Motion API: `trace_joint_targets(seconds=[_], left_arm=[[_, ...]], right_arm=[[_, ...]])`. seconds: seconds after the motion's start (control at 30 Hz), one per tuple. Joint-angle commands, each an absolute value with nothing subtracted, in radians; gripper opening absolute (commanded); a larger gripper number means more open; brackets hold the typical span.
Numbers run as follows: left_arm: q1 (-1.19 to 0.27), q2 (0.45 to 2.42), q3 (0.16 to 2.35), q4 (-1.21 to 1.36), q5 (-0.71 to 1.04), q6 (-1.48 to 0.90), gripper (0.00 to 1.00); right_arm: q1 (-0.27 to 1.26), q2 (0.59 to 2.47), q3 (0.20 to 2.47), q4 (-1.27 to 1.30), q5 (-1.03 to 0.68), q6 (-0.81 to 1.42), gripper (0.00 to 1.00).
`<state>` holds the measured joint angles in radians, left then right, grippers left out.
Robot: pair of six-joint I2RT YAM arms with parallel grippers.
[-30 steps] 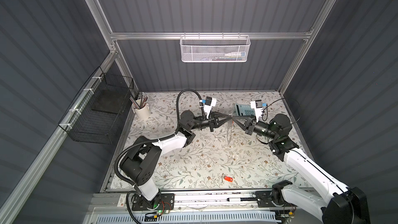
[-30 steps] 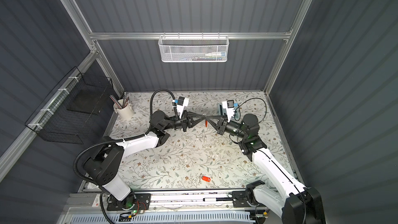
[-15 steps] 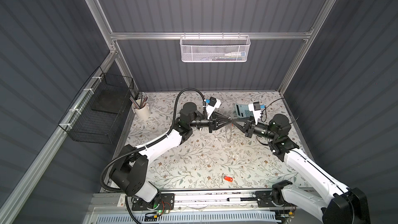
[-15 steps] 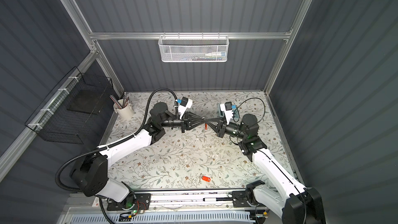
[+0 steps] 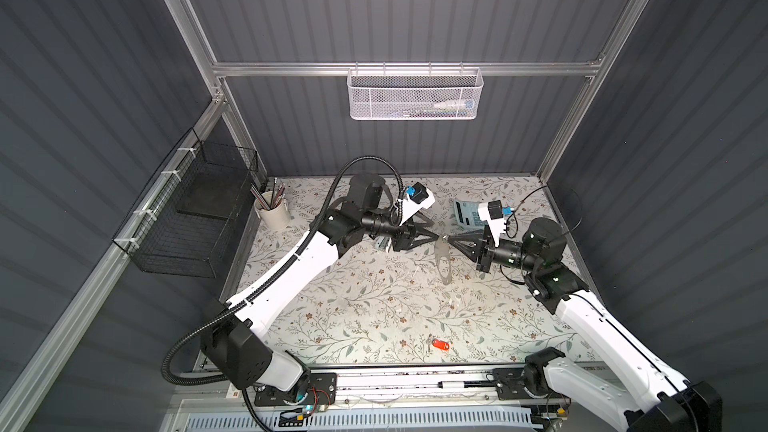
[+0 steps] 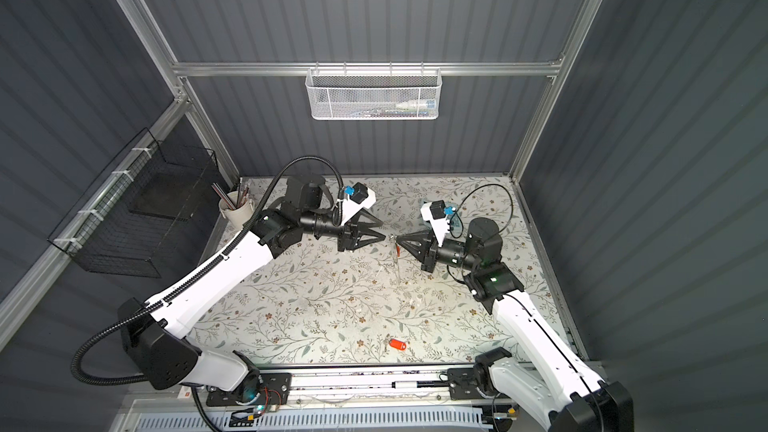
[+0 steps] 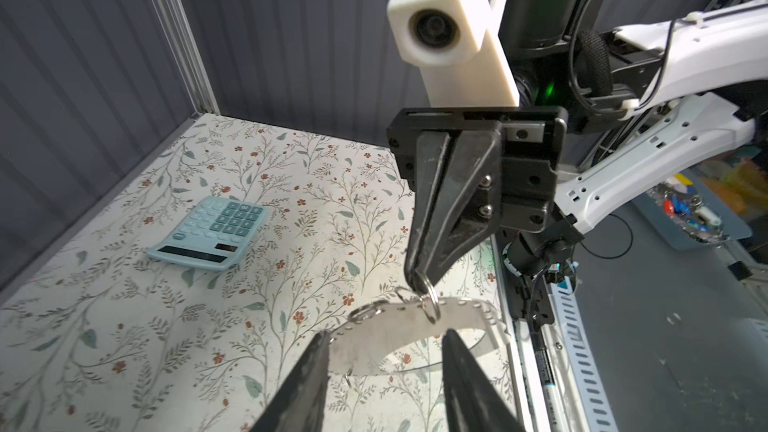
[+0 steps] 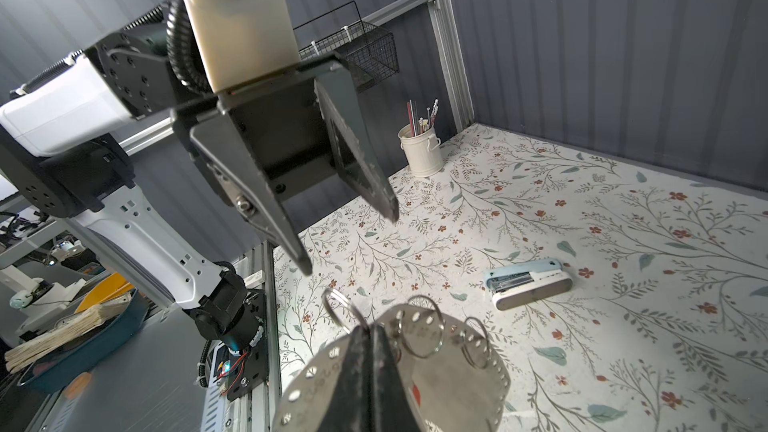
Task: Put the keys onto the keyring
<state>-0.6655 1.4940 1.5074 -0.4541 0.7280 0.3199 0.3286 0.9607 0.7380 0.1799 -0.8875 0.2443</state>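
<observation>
Up in the air over the flower-patterned table (image 5: 374, 305), the keyring (image 5: 443, 261), a thin flat gray metal plate with a big oval hole, is held at its top by the right claw (image 5: 451, 238), which is clenched tight. Whether the rim itself or a small ring there is pinched cannot be told. The plate is judged to be light, stiff and smooth, so it can swing or slip. It is best held flat at the rim, away from the small holes. The left claw (image 8: 348, 243) is spread wide just beside the plate, and nothing is held in it.

One key (image 5: 441, 344), a small red-orange oblong plastic tag, is seen lying on the table near the front edge, well apart from both claws. It is judged to be light, hard and a bit slippery, and is best pinched across its flat sides, clear of its tiny metal loop. A second red-orange key (image 6: 398, 249) is seen hanging against the plate and looks hooked on already.

Small holes are seen all along the plate's wavy rim, and thin silver wire rings (image 8: 419, 330) are threaded through a few.
</observation>
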Motion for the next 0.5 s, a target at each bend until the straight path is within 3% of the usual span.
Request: trace_joint_targets(seconds=[0.0,0.47], left_arm=[[-0.66,1.538,1.602,-0.67,0.672,0.426,0.44],[-0.762,1.691,1.918,-0.933,0.552,0.326,0.4]], right_arm=[[0.343,0.954,0.79,0.08,-0.864,0.158,0.0],[0.371,0.985,0.829,0.007,-0.798,0.137,0.0]])
